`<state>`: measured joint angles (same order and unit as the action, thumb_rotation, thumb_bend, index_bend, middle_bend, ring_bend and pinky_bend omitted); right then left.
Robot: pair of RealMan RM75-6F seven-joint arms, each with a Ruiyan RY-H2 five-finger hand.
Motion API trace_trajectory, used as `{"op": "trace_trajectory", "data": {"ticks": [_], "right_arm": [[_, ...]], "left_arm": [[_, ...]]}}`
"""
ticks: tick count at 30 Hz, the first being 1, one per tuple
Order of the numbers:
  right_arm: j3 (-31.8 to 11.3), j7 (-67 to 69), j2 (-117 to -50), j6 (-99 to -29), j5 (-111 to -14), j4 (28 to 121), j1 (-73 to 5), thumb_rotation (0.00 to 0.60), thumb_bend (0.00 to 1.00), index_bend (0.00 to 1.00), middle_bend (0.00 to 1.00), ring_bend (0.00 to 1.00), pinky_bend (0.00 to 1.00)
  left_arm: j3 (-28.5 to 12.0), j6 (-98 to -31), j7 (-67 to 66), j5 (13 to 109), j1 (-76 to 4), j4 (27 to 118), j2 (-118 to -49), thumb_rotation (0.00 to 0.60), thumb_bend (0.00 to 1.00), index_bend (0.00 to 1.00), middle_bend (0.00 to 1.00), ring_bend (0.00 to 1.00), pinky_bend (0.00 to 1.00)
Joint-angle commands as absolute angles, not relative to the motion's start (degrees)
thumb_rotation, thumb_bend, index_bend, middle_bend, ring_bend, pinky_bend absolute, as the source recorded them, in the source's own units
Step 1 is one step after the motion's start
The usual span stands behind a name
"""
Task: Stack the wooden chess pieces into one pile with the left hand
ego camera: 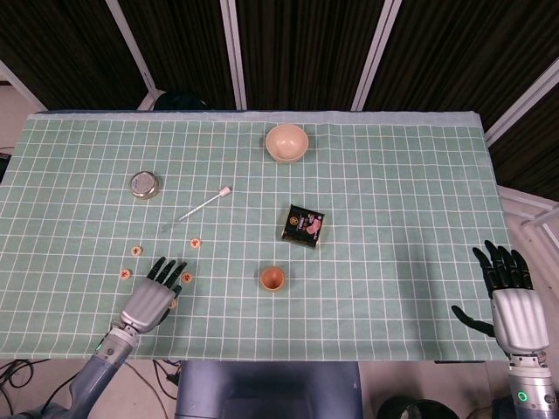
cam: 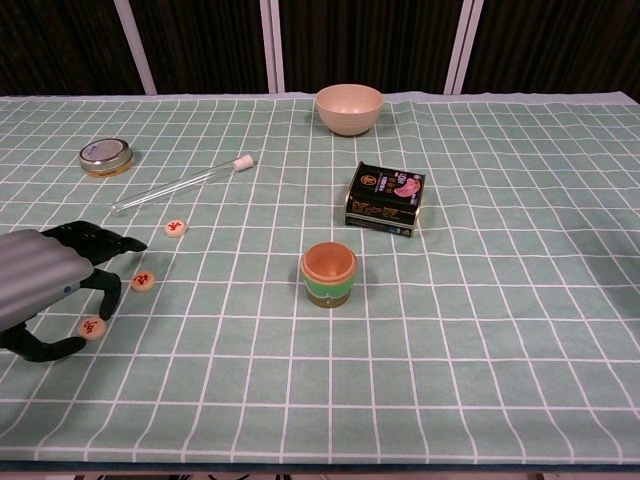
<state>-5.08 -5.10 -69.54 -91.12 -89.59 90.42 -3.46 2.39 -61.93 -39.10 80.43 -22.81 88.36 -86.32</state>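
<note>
Left robot hand: your left robot hand (ego camera: pixel 150 296) (cam: pixel 45 285) sits low over the near-left part of the desk (ego camera: pixel 393 201) (cam: pixel 500 330), palm down, fingers (cam: pixel 100 240) spread and pointing toward 1 o'clock. It holds nothing.
Nearest chess piece: one wooden piece (cam: pixel 92 327) lies directly under the hand, between the thumb and a downcurved finger; you cannot tell whether a fingertip touches it. In the head view the hand nearly covers it.
Other chess pieces: a second piece (ego camera: pixel 186 278) (cam: pixel 143 281) lies just beside the fingertips at 2 o'clock. A third (ego camera: pixel 196 243) (cam: pixel 175 227) sits farther out at 1 o'clock. Two more (ego camera: pixel 126 273) and (ego camera: pixel 135 250) lie at 10 and 11 o'clock of the hand, seen only from the head camera. All lie flat and apart, none stacked.
Edges and room: the near desk edge runs close behind your wrist at 6 o'clock. Open cloth stretches toward 3 o'clock as far as the cup.
Around: an orange-and-green cup (ego camera: pixel 272 278) (cam: pixel 328 272) stands at 3 o'clock, well apart. A thin tube (ego camera: pixel 203 205) (cam: pixel 180 184) lies at 1 o'clock beyond the third piece; a round tin (ego camera: pixel 144 184) (cam: pixel 105 156) at 12 o'clock; a dark packet (ego camera: pixel 302 225) (cam: pixel 385 198) and a beige bowl (ego camera: pixel 286 142) (cam: pixel 349 107) farther off at 2 o'clock.
Right robot hand: your right robot hand (ego camera: pixel 511 301) is off the desk's right edge, fingers spread, level, palm down, empty.
</note>
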Motion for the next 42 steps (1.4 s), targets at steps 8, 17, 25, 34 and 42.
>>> {"op": "trace_trajectory", "data": {"ticks": [8, 17, 25, 34, 42], "right_arm": [[-5.05, -5.00, -69.54, -91.02, -89.55, 90.47, -3.48, 0.600, 0.23, 0.09, 0.01, 0.03, 0.00], [-5.09, -5.33, -69.65, -90.80, -89.32, 90.57, -3.54, 0.600, 0.23, 0.09, 0.01, 0.02, 0.00], [-5.19, -5.28, -69.64, -90.83, -89.14, 90.55, -3.51, 0.600, 0.23, 0.09, 0.01, 0.03, 0.00], [-5.26, -5.14, -69.58, -90.74, -88.97, 90.56, -3.53, 0.600, 0.23, 0.09, 0.01, 0.03, 0.00], [-5.30, -5.08, -69.55, -90.73, -88.84, 90.59, -3.51, 0.600, 0.23, 0.09, 0.01, 0.03, 0.00]], "left_arm": [[-0.45, -63.75, -36.47, 80.08, -23.95, 91.54, -83.87, 0.600, 0.31, 0.52, 0.03, 0.00, 0.00], [-5.31, -60.07, -40.05, 73.12, -28.34, 93.53, -83.58, 0.600, 0.31, 0.51, 0.03, 0.00, 0.00], [-5.15, -58.08, -42.24, 69.26, -30.61, 91.88, -85.68, 0.600, 0.31, 0.49, 0.03, 0.00, 0.00], [-4.01, -58.33, -43.35, 68.34, -31.86, 90.11, -87.75, 0.600, 0.31, 0.49, 0.03, 0.00, 0.00], [-3.53, -59.84, -44.16, 67.42, -32.16, 89.21, -88.54, 0.600, 0.31, 0.48, 0.03, 0.00, 0.00]]}}
